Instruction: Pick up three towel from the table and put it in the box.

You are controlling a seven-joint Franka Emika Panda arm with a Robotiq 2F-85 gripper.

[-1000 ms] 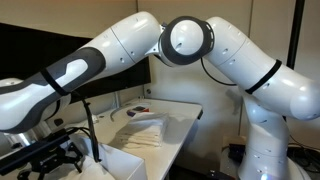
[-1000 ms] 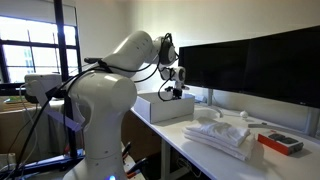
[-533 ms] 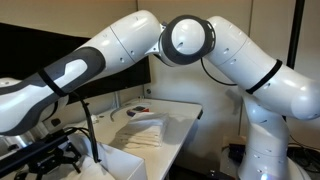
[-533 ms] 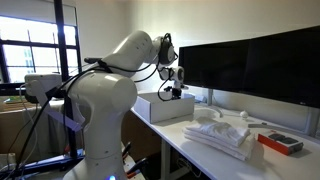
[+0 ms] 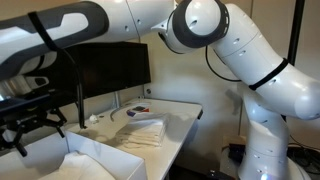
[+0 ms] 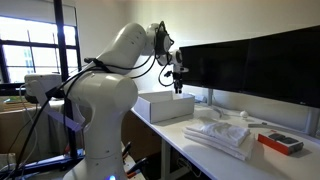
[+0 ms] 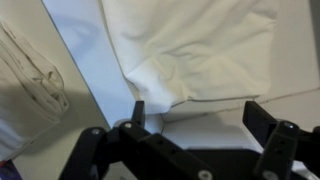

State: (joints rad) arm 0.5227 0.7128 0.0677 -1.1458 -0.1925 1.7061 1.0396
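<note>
My gripper point(image 5: 32, 118) is open and empty, hanging above the large white box point(image 5: 118, 162); it also shows in an exterior view point(image 6: 178, 82) over the box point(image 6: 165, 106). In the wrist view the open jaws point(image 7: 198, 112) look down on a cream towel point(image 7: 190, 45) lying inside the box, whose wall point(image 7: 85, 55) runs diagonally. A stack of folded towels point(image 5: 140, 134) lies on the white table point(image 5: 185, 118), beside the box. The stack shows in both exterior views point(image 6: 225, 135) and at the left of the wrist view point(image 7: 30, 75).
Dark monitors point(image 5: 110, 65) point(image 6: 250, 60) stand along the back of the table. A small crumpled white scrap point(image 5: 95, 118) lies near the box. A red flat object point(image 6: 280, 142) lies past the towels. The robot's base point(image 6: 95, 120) stands by the table's end.
My gripper has risen from low inside the box to well above it, open and empty. The towel stack on the table has not moved.
</note>
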